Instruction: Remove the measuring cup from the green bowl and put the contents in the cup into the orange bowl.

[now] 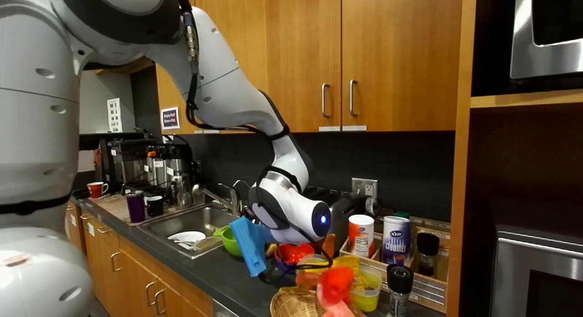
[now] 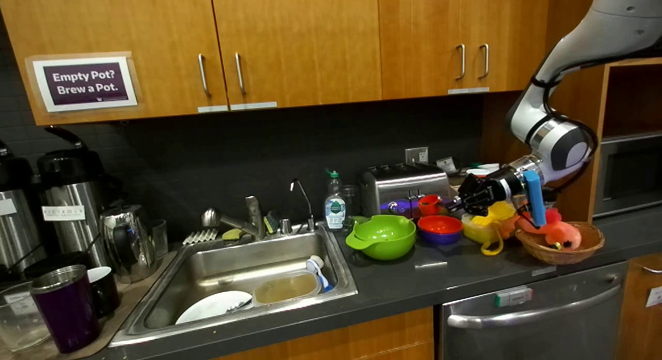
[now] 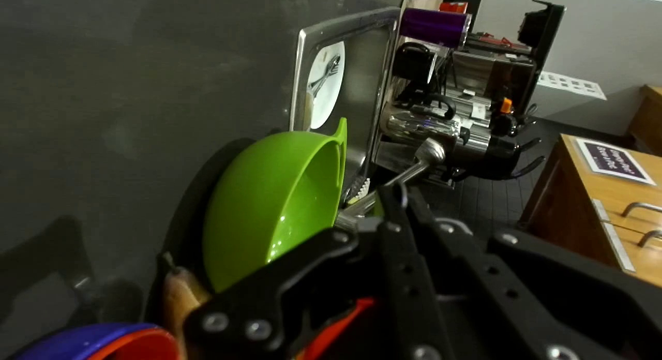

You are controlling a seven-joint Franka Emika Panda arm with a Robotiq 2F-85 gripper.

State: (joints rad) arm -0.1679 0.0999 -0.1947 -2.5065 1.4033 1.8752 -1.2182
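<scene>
From left to right I see the sink (image 2: 222, 274), the green bowl (image 2: 385, 242) on the tabletop (image 2: 393, 282), the cup (image 2: 429, 205) above the orange bowl (image 2: 439, 225), my hand (image 2: 455, 204), clamped on the cup, and, farther right, the basket (image 2: 556, 254).

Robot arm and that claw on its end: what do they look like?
The arm is pale grey-white, with smooth rounded segments, dark joint covers, black cables, black bands and a small glowing blue light. A bright blue rectangular piece sits near the gripper, which is black and angular, with jointed linkages and silvery screws.
</scene>
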